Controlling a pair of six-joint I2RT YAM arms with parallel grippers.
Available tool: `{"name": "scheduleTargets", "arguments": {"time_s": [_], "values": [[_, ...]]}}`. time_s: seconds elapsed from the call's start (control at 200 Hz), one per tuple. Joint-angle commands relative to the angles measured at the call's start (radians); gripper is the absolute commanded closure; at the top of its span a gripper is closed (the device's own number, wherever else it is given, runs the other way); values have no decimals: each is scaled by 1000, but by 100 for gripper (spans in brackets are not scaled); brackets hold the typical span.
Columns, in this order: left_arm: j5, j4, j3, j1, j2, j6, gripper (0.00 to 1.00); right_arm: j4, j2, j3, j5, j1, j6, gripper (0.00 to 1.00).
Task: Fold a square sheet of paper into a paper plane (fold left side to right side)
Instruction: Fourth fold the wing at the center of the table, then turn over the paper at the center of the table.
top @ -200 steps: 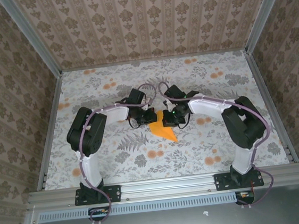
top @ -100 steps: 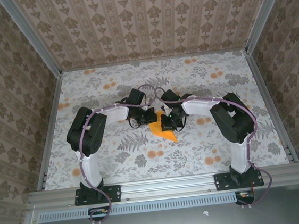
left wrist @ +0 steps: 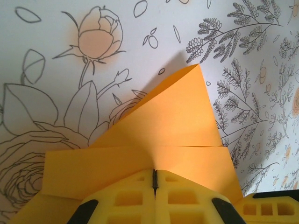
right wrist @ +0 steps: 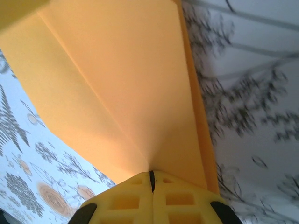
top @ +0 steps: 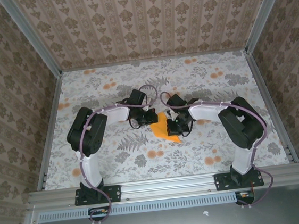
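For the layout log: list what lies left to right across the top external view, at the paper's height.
left arm's elbow → left gripper → orange paper → right gripper → right arm's elbow

The sheet of paper (left wrist: 161,126) ahead of the left end effector (left wrist: 154,173) is matt and smooth. The yellow fingers (left wrist: 131,198) are matt plastic. The cloth (left wrist: 42,56) beneath is perhaps woven.

The paper sheet (top: 163,130) lies on the cloth (top: 136,86) mid-table, between the left claw (left wrist: 154,178) and the right claw (right wrist: 151,176).
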Motion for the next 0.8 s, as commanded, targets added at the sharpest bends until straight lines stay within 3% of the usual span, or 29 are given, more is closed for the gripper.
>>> {"name": "scheduleTargets", "arguments": {"time_s": [0.0, 0.275, 0.515, 0.685, 0.8], "values": [[-65, -25, -13, 15, 17, 24, 97, -170, -31, -72, 56, -9, -7, 100], [-16, -20, 24, 23, -26, 21, 90, -110, -184, -72, 31, -29, -34, 99], [62, 47, -12, 75, -208, -42, 64, -12, -273, -83, 70, -79, -124, 58], [29, 45, -108, 93, -307, -95, 57, 82, -293, -100, 97, -92, -143, 36], [58, 155, -197, 81, -312, -174, 56, 139, -316, -118, 110, -92, -136, 26]]}}
